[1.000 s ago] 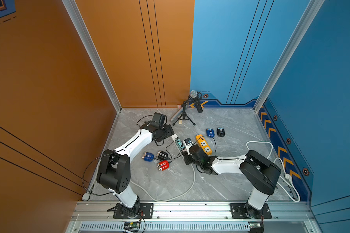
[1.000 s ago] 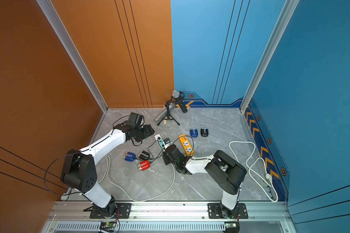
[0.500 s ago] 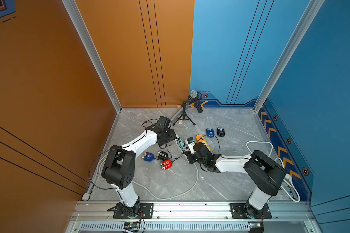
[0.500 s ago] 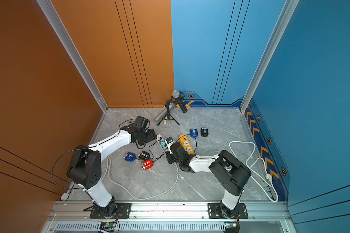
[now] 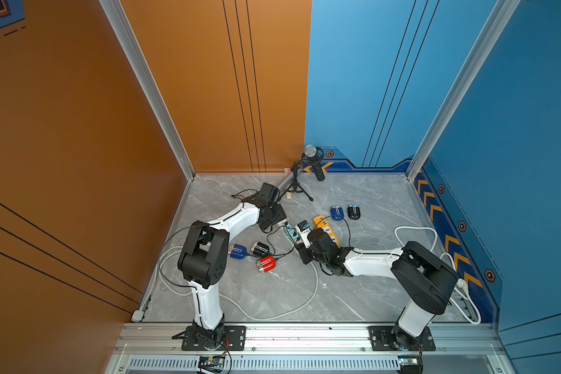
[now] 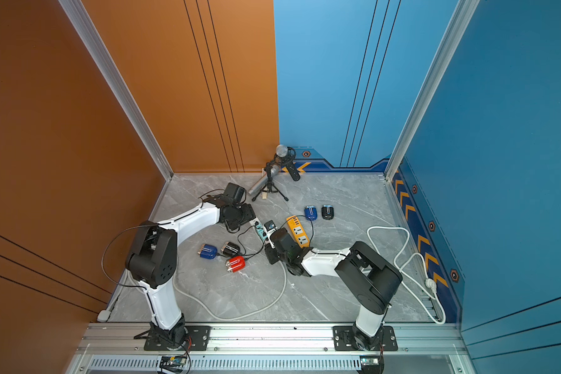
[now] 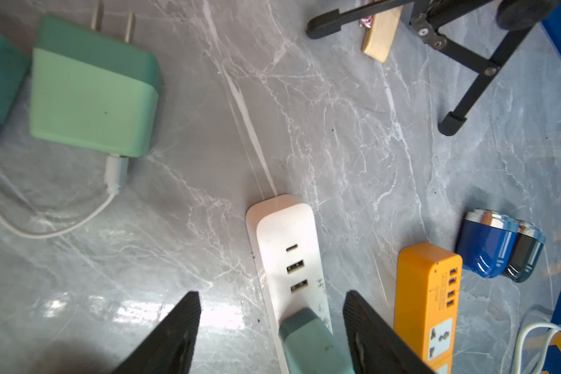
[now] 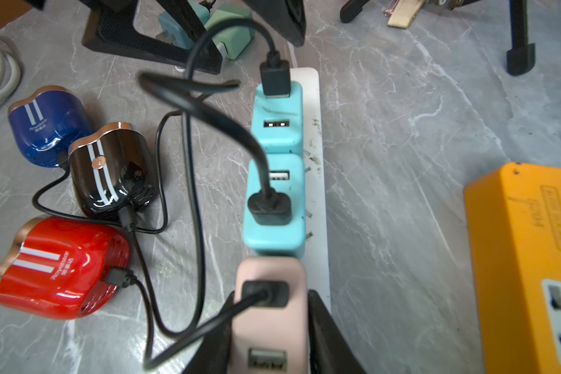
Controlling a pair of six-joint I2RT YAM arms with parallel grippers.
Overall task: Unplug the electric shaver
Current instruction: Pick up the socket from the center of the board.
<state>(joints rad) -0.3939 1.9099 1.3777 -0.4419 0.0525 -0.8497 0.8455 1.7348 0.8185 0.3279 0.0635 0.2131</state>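
The right gripper [image 8: 271, 293] is closed on the pink adapter [image 8: 269, 327], one dark finger [image 8: 324, 327] pressed to each side of it where it sits plugged into the white strip [image 8: 319, 181]. A black cable [image 8: 188, 336] leaves the adapter's port and appears to loop round to the red shaver [image 8: 55, 268], which lies on the floor beside the strip on the left arm's side. Next along the strip from the pink adapter stand two teal adapters [image 8: 277, 136], each with a black cable plugged in. The left gripper [image 7: 271, 294] stands wide open at the strip's far end, its fingers [image 7: 175, 327] either side of the strip and of the last teal adapter, touching neither as far as the wrist view shows. That end of the strip shows three bare ports. Beside the red shaver, toward the strip's far end, lie a black shaver [image 8: 110, 168] and a blue shaver [image 8: 46, 126], close together. A loose green adapter [image 7: 88, 97] lies off the strip's far end, prongs bare. On the strip's other side lies an orange strip [image 8: 525, 259], and past that a second blue shaver [image 7: 483, 246] beside a second black shaver [image 7: 525, 255]. A tripod [image 7: 467, 71] stands farther back.
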